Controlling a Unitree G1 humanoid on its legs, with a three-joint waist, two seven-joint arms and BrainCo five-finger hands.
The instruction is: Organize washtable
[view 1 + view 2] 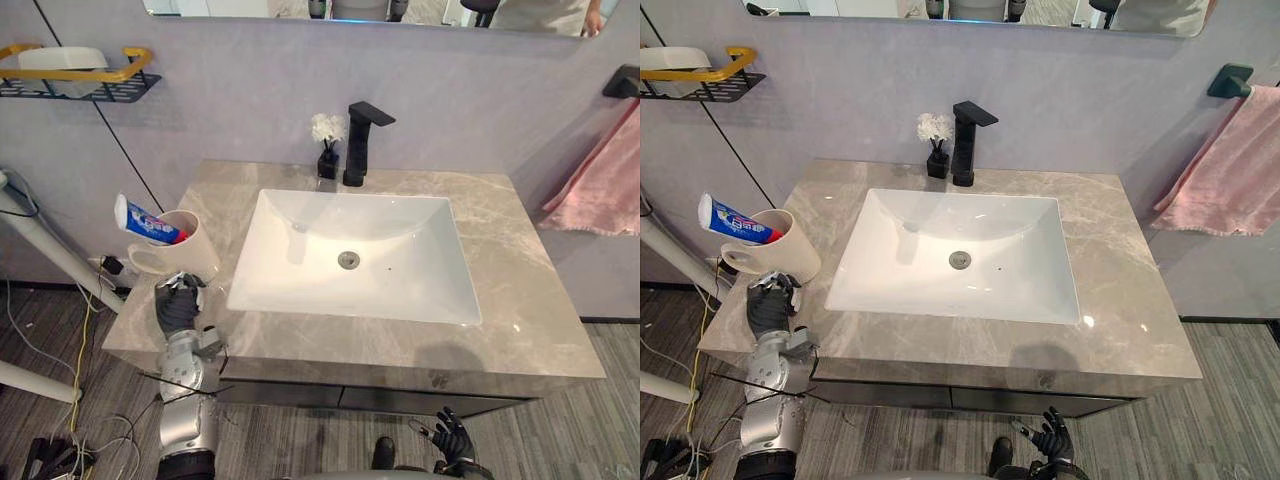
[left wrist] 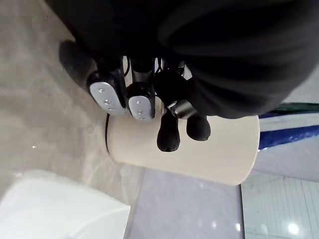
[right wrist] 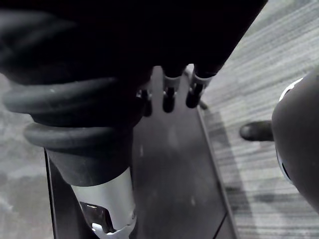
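Currently your left hand [image 1: 178, 306] is curled, tips against the cup [image 1: 196, 248]; spread it, then wrap squarely, keeping the toothpaste [image 1: 146, 222] inside.

Left hand [image 1: 178, 306] up at near left, fingers curled. Right hand [image 1: 452, 437] low at near right, fingers spread, relaxed.

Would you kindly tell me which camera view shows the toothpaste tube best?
The left eye view: the whole toothpaste tube shows, tilted in the cream mug. The right eye view shows much the same; the left wrist view catches a blue strip past the mug.
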